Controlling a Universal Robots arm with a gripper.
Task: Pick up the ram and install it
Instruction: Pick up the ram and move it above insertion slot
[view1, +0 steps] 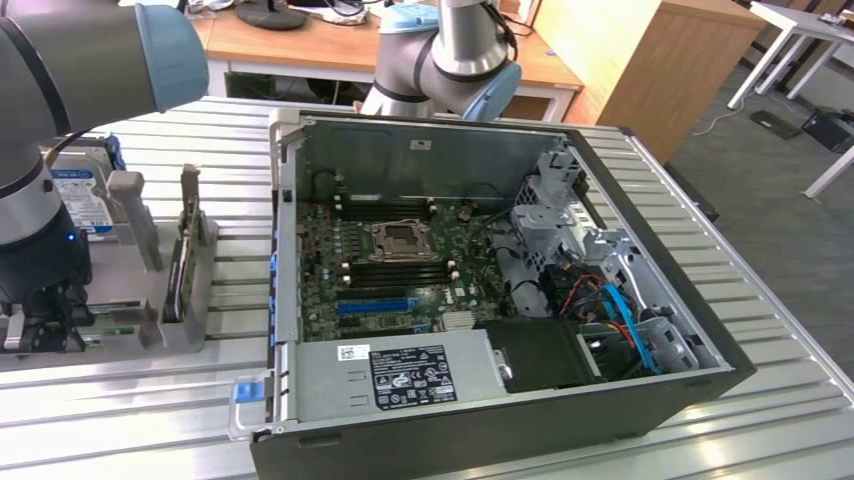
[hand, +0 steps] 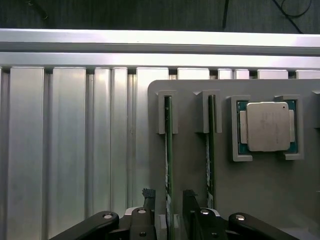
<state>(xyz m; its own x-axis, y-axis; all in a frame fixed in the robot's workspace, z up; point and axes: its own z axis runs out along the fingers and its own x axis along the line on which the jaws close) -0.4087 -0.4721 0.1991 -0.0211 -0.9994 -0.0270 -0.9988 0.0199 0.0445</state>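
Gripper spread around one ram of two (one processor nearby).

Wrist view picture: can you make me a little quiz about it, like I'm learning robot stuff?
1. True or false: the gripper is holding a ram stick up, clear of the grey holder.
2. How many ram sticks stand in the grey holder? A one, B two, C four.
3. What square thing lies in the grey holder beside the sticks?

Key
1. False: both sticks stand in their slots, and the open gripper has one between its fingers.
2. B.
3. The silver processor chip.
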